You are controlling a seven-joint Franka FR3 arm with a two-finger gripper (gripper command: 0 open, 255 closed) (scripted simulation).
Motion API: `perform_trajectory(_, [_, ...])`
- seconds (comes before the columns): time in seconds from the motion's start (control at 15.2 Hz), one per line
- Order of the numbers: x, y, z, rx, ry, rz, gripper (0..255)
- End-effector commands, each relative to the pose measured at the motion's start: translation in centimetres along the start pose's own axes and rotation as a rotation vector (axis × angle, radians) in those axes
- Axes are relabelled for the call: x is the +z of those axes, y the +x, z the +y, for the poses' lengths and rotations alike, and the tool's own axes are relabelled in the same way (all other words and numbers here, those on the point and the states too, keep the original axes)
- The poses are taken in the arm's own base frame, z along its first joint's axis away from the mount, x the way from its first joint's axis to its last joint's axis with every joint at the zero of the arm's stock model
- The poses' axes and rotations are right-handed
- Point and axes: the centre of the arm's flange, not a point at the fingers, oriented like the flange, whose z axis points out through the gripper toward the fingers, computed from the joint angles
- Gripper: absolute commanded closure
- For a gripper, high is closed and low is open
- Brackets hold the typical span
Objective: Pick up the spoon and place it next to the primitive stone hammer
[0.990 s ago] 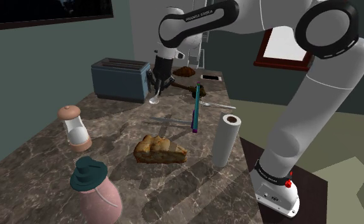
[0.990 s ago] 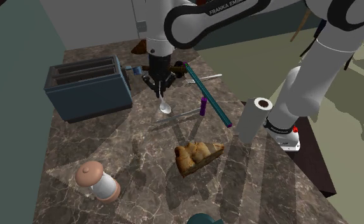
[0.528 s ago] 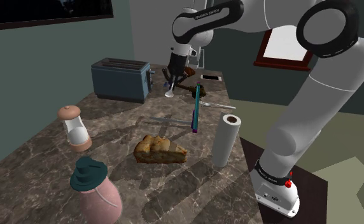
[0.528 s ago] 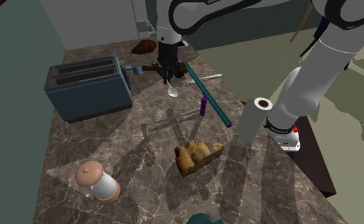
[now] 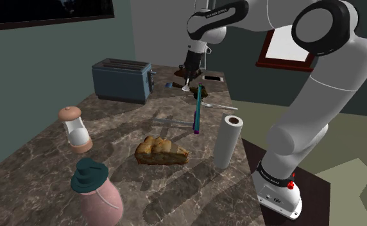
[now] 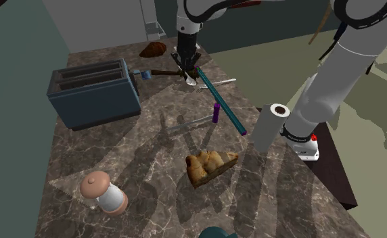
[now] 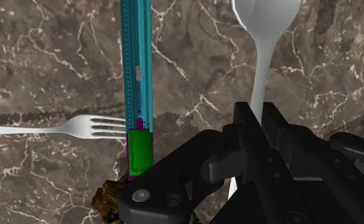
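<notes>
At the shoulder view's left, on the dark marble desk (image 5: pixel 163 192), stands a white shaker (image 5: pixel 75 130) with a tan cap. Nearer the camera is a pink jar (image 5: pixel 97 192) with a dark green lid. Farther back sits a blue-grey toaster (image 5: pixel 121 80). Toward the middle lies a wedge of bread (image 5: pixel 161 152), and just behind it a thin grey utensil (image 5: pixel 168 122) lies flat on the marble. Beyond that, near the desk's far edge, lies the stone hammer (image 6: pixel 157 72), its dark brown handle running from a bluish end beside the toaster to the dark brown head near the hand (image 5: pixel 186 78). The hand points down there, closed narrow on the handle of the pale spoon (image 5: pixel 186 88), whose bowl hangs below it. In the wrist view the fingers (image 7: pixel 245 125) clasp the shaft, and the bowl shows out beyond them over bare marble. In the second exterior view the spoon's bowl is just beside the hammer's head and close to the far tip of a long teal bar (image 5: pixel 197 108); whether it touches the desk I cannot tell. The bar slants toward the camera and ends in a purple piece. A fork (image 5: pixel 219 105) lies just to its right, tines toward the bar. Further right a paper roll (image 5: pixel 228 141) stands upright, and the arm's white base (image 5: pixel 277 191) is at the lower right.
</notes>
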Motion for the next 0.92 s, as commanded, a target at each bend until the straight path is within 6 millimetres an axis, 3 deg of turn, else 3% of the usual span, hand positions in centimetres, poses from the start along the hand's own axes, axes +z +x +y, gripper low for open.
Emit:
perform_trajectory(0.0, [-0.6,2.2,1.4,-0.001,0.000,0.000,255])
perform_trajectory(0.86, [-4.1,15.8,11.2,-0.001,0.000,0.000,255])
